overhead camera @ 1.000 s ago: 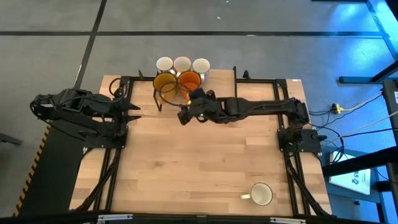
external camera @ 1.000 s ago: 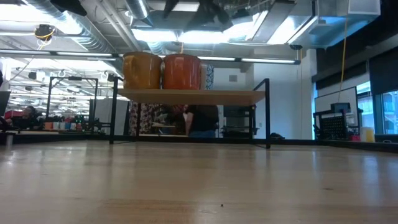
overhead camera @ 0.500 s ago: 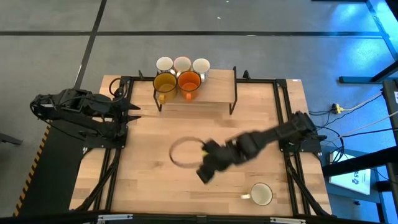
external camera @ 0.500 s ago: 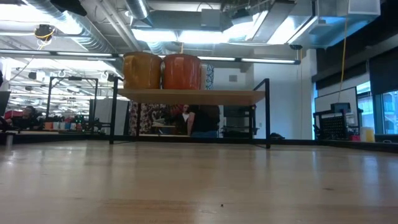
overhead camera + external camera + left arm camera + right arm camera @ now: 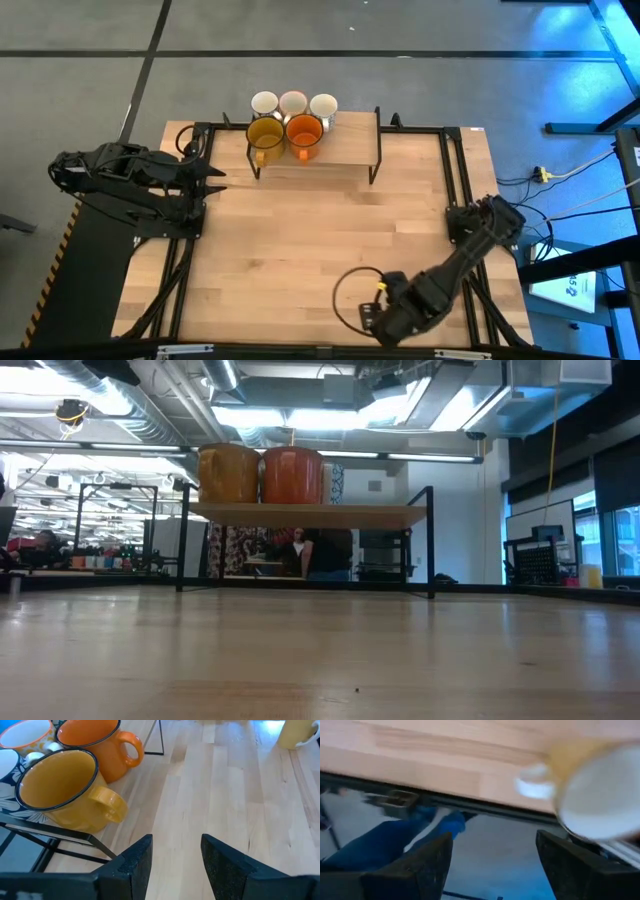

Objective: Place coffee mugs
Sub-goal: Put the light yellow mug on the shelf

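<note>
Wooden table; five mugs on shelf, white mug probably under right arm at near edge. Right pincer open wide, empty. Left pincer open, empty, beside shelf. Risk: fast swing pushes mug off edge.

Amber-yellow mug and orange mug side by side on raised shelf | black frame legs | bare wooden table in foreground | person standing beyond shelf
</note>
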{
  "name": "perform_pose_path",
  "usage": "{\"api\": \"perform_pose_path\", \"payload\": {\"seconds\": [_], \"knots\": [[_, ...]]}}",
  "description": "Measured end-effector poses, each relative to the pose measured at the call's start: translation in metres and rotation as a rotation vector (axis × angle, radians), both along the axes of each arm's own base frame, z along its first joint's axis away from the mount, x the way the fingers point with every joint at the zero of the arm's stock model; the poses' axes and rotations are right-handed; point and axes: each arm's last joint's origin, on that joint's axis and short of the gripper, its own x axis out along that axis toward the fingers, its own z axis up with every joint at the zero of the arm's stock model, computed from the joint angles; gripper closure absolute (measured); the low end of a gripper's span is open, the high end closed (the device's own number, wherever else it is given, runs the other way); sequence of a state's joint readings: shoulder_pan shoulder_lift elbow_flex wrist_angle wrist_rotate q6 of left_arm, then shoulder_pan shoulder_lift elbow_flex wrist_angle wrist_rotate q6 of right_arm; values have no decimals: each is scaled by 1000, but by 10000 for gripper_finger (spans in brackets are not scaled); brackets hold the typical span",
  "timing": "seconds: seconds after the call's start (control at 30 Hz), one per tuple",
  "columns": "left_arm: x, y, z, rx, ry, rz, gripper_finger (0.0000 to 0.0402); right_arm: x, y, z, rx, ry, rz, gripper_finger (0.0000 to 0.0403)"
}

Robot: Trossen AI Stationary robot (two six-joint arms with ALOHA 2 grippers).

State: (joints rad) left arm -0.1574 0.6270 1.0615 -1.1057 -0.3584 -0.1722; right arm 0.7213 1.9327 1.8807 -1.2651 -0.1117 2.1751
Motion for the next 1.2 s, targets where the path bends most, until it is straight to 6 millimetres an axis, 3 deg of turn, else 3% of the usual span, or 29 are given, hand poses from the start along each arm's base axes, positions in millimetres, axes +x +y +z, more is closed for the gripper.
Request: {"api": "perform_pose_path", "payload": {"seconds": [0.13,0.7,0.87,1.1,1.2], "knots": [[0,0,0,0,-4,0,239,-14,6,-12,-36,89,-61,157],[1,0,2,-3,-22,-1,239,-22,-11,-81,-175,230,-93,239],[1,0,2,-3,-21,-1,239,-23,-12,-86,-187,225,-71,287],[1,0,2,-3,-21,-1,239,-22,-12,-87,-209,190,14,387],[1,0,2,-1,-21,-2,239,-14,-15,-82,-230,121,52,391]]}}
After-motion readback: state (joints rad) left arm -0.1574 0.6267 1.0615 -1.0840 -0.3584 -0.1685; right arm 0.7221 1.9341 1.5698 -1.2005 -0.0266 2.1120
